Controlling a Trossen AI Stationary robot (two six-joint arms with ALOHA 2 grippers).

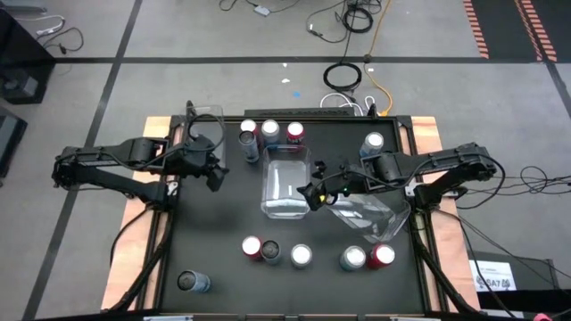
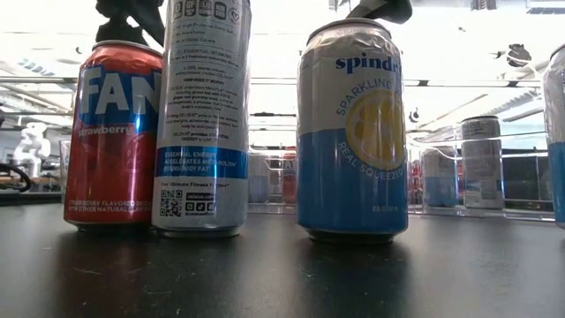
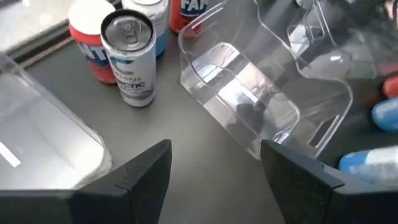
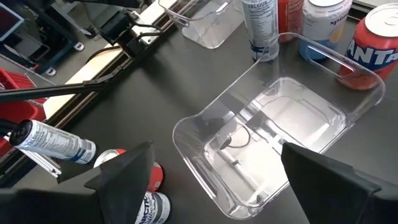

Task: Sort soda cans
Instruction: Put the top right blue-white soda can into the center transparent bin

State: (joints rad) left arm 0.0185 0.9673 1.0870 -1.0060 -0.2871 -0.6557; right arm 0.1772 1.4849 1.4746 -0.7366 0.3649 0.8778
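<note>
Beside a red "FAN… strawberry" can (image 2: 113,137) stands a "spinde… SPARKLING" can (image 2: 351,132); both end effectors gape, empty

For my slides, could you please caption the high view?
Both open grippers, left gripper and right gripper, flank an empty clear bin among scattered soda cans.

In the low view, the shiny red cylindrical soda can (image 2: 113,137) reads "FAN" in big white letters on a blue patch, with "strawberry" beneath it. The tall slim white-and-silver can (image 2: 201,115) just beside it carries small print, of which "ESSENTIAL ENERGY" on its blue band is legible, plus a QR code near the base. The blue-and-pale-silver can (image 2: 352,132) with a yellow lemon reads "spind", "SPARKLING" and "REAL SQUEEZED"; in the right wrist view another red can (image 4: 372,43) shows "FANTA".
</note>
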